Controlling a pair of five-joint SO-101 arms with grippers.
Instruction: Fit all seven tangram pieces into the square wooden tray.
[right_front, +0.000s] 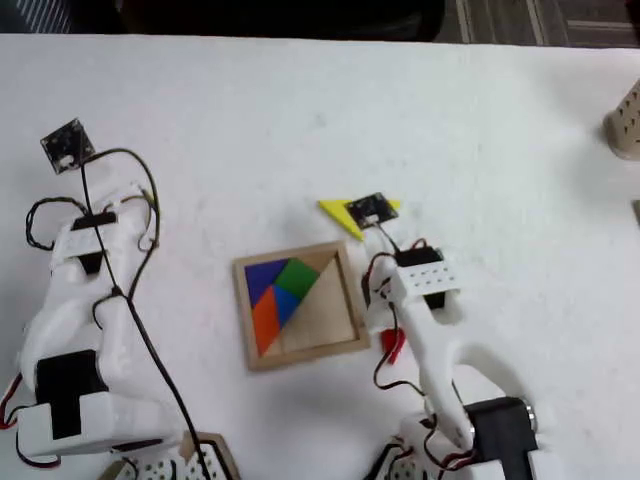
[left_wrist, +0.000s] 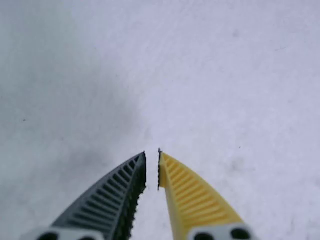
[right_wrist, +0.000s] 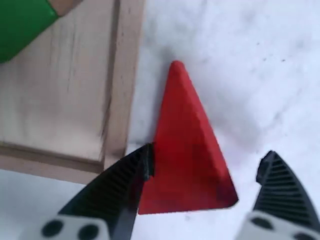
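red triangle (right_wrist: 187, 155) lies flat just outside the tray (right_wrist: 122, 75) rim, with bare table (right_wrist: 250, 50) beyond it; right gripper (right_wrist: 207, 155) straddles it, jaws apart; left gripper (left_wrist: 152, 156) well away from the tray, jaws together.

A flat red triangular piece (right_wrist: 185, 145) lies on the white tabletop (right_wrist: 250, 60) just beside the light wooden tray (right_wrist: 125, 75). The right hand (right_wrist: 207, 155) is spread either side of it. A green piece (right_wrist: 20, 22) sits inside the tray.

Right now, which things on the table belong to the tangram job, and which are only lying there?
Job: square wooden tray; blue piece, green piece, orange piece inside it; red triangle beside it; yellow triangle nearby.
Lying about: pale perforated block, far from the tray.
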